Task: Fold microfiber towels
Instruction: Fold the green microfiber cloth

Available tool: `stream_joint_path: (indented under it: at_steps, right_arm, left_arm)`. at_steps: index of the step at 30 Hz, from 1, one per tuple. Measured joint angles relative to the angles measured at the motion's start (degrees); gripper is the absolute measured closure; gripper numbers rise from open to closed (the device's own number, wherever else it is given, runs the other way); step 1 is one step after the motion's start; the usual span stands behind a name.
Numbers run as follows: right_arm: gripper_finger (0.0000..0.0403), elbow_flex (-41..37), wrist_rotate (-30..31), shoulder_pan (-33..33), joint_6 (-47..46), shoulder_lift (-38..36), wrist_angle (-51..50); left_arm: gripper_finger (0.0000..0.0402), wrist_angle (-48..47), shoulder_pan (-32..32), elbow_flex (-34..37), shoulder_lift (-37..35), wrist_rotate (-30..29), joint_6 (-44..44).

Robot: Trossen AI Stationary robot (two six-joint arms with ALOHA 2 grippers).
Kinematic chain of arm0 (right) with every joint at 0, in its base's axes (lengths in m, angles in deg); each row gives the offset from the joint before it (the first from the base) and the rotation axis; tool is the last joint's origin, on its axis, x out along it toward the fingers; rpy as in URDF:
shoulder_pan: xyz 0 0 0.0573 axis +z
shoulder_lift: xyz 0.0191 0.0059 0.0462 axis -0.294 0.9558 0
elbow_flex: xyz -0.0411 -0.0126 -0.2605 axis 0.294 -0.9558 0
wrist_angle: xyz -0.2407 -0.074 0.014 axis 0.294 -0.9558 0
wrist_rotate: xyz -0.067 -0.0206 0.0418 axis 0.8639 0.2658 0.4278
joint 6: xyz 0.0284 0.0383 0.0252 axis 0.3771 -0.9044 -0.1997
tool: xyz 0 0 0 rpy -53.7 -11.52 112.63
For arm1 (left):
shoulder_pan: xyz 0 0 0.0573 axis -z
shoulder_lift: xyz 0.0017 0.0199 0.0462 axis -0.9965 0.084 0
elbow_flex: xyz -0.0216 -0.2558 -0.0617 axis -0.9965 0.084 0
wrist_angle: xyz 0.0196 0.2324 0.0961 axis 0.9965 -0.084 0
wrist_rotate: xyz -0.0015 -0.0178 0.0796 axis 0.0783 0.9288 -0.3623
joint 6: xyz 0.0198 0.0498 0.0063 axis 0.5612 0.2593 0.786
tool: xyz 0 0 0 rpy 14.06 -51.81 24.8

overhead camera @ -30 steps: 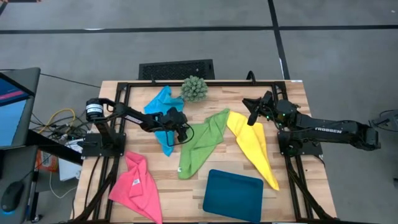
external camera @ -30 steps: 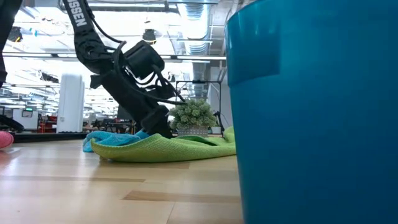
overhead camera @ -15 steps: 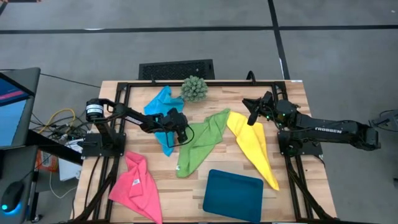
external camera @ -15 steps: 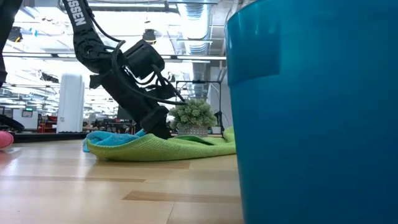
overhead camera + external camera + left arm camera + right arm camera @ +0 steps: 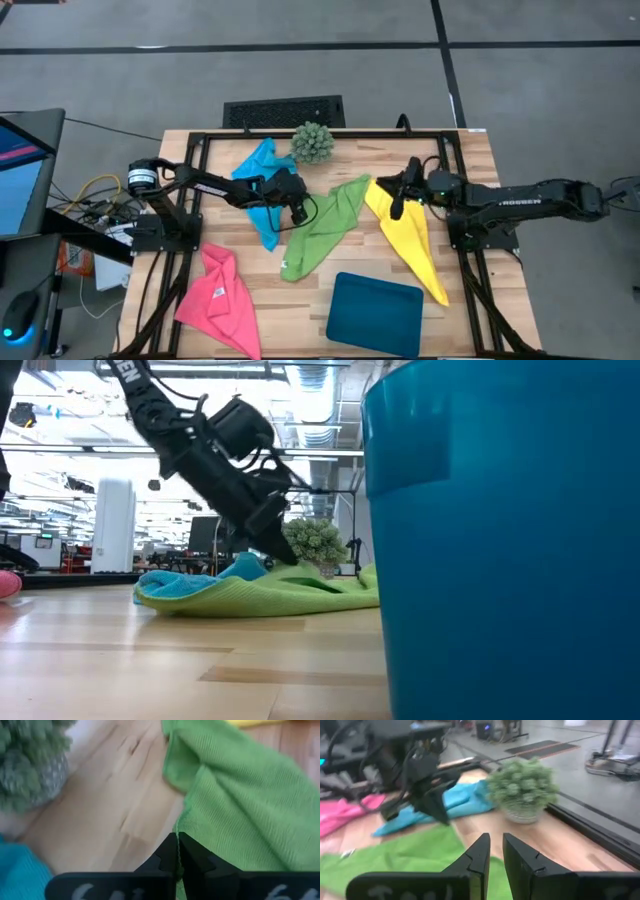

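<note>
Desk (image 5: 470, 160) carries four towels: pink (image 5: 218, 300) at your front-left corner, yellow (image 5: 410, 240) right, blue (image 5: 262, 170) and green (image 5: 325, 230) mid-desk. Your left gripper (image 5: 297, 212) is pinched shut on the green edge; if only a thin fold is caught, lifting may let it slip. Your right gripper (image 5: 392, 200) hovers over the yellow towel, fingers slightly apart, holding nothing.

Four rumpled, unfolded towels: blue (image 5: 262, 185), green (image 5: 322, 228), yellow (image 5: 408, 238), pink (image 5: 220, 297) at the near-left corner.

Even overhead light, soft shadows, wrist views blurred, perhaps by motion, low view's foreground unfocused
</note>
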Motion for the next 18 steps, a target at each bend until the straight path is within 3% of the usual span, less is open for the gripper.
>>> stream_joint_path:
  at_steps: [18]
  right_arm:
    - [0.0325,15.32,0.17,10.99,11.23,26.58,0.22]
  left_arm:
    - [0.0401,-14.16,0.00,-11.47,-0.11,-3.05,1.50]
